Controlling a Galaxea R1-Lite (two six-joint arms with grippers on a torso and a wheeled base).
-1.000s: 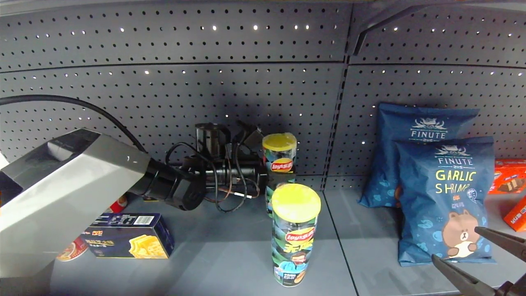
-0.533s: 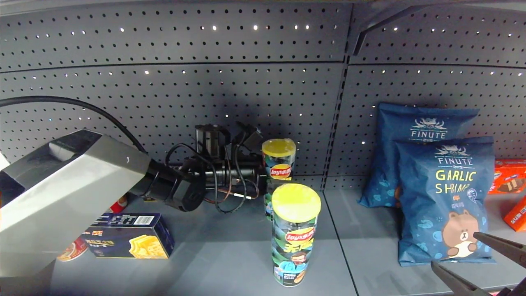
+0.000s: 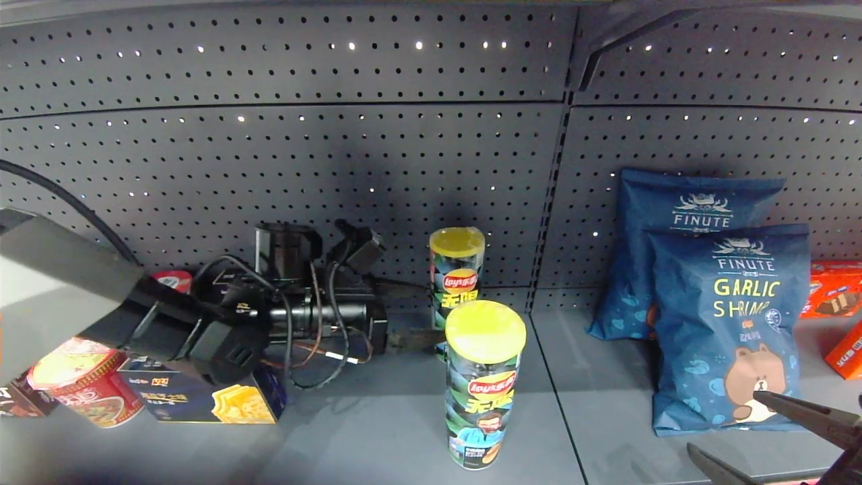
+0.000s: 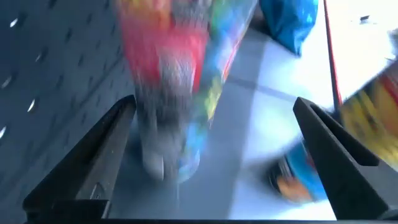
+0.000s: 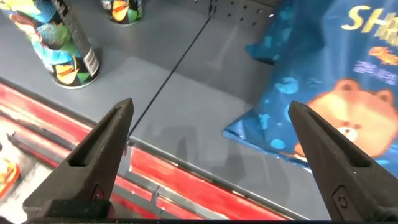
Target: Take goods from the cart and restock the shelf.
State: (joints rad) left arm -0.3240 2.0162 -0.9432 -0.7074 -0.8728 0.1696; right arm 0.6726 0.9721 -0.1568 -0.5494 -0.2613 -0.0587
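a yellow-lidded chip can (image 3: 483, 391) stands upright on the grey shelf (image 3: 377, 431), a second can (image 3: 457, 269) just behind it.

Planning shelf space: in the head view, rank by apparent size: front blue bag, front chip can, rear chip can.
Front blue bag; front chip can; rear chip can, though it's farther back and partly hidden.

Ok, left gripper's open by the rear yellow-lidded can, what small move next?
Probably draw the left gripper straight back from the rear yellow-lidded cylindrical chip can: its jaws are open, and the can stands upright on the grey metal shelf unheld.
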